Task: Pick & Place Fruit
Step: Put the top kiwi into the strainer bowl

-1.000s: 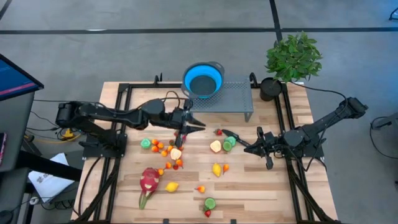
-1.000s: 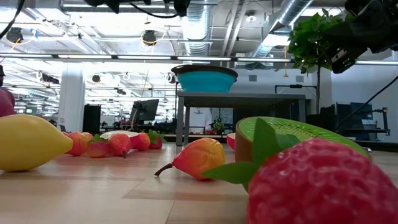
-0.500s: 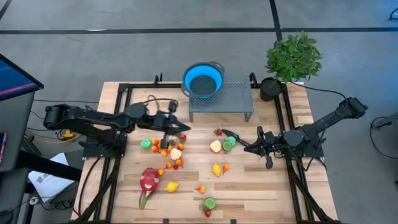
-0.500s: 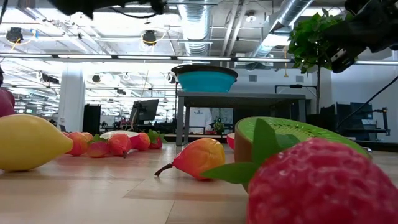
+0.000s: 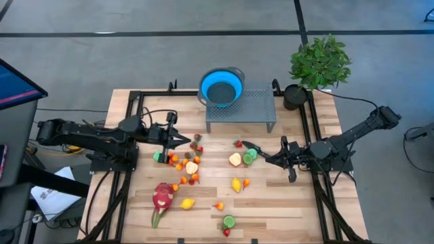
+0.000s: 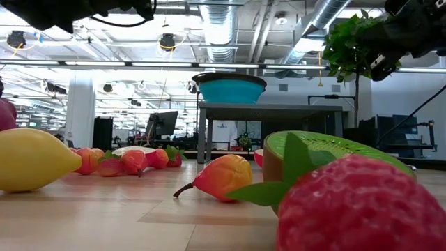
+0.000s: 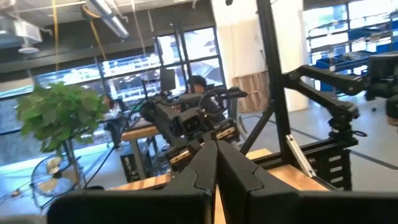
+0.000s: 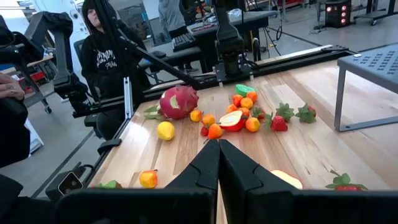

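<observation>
The dragon fruit (image 5: 162, 196), well below the blue bowl (image 5: 221, 87) on the bench (image 5: 285, 203), looks bulky, rigid; grip its waist. Small fruits (image 5: 186, 165) nearer the bowl seem light, slippery. Left pincer (image 5: 184, 140) and right pincer (image 5: 267, 160) are closed, empty.

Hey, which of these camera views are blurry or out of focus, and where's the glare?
Low view: the strawberry nearest the lens is soft and out of focus, and bright ceiling lights glare across the top. Left wrist view: the room behind is smeared, with washed-out windows. Right wrist view: the fruit on the table is fairly sharp. High view: evenly lit, no glare.
</observation>
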Robot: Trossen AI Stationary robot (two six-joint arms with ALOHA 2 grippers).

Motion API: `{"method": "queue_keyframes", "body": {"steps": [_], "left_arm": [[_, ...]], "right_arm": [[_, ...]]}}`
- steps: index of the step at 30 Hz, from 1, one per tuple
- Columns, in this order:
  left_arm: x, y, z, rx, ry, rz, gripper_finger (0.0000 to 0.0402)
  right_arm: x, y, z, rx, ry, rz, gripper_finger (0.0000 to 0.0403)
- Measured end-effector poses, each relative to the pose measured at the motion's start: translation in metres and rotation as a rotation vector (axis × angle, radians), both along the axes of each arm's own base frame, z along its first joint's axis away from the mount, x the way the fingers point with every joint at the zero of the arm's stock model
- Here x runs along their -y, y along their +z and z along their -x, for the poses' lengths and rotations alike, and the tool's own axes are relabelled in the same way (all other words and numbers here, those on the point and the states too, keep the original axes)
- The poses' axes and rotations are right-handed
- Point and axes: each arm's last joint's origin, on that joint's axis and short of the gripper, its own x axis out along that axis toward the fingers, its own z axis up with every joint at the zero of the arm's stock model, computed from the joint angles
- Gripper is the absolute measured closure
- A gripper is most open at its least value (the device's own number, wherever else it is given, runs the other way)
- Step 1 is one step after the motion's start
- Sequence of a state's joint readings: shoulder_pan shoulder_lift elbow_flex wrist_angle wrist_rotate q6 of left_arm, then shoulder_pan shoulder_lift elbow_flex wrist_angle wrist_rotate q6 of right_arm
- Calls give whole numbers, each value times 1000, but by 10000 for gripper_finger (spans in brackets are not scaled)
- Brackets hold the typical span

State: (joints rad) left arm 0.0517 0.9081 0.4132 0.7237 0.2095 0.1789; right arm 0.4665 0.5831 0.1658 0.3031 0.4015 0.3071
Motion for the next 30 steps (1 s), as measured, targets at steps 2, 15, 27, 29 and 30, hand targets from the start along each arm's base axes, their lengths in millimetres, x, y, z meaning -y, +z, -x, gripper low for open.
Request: {"method": "queue_keyframes", "body": {"steps": [2, 15, 27, 29, 30], "left_arm": [[0, 0, 2, 9, 0, 0, 399], [0, -2, 4, 5, -3, 11, 399], [0, -2, 4, 2, -7, 28, 399], [0, -2, 4, 2, -7, 29, 399], [0, -2, 4, 2, -7, 29, 399]], "right_arm": [[1, 0, 0, 0, -7, -6, 403], [9, 0, -3, -4, -114, -200, 403], [11, 11, -5, -83, -261, -256, 403], [11, 19, -6, -140, -277, -229, 403], [10, 22, -6, -166, -286, -214, 403]]}}
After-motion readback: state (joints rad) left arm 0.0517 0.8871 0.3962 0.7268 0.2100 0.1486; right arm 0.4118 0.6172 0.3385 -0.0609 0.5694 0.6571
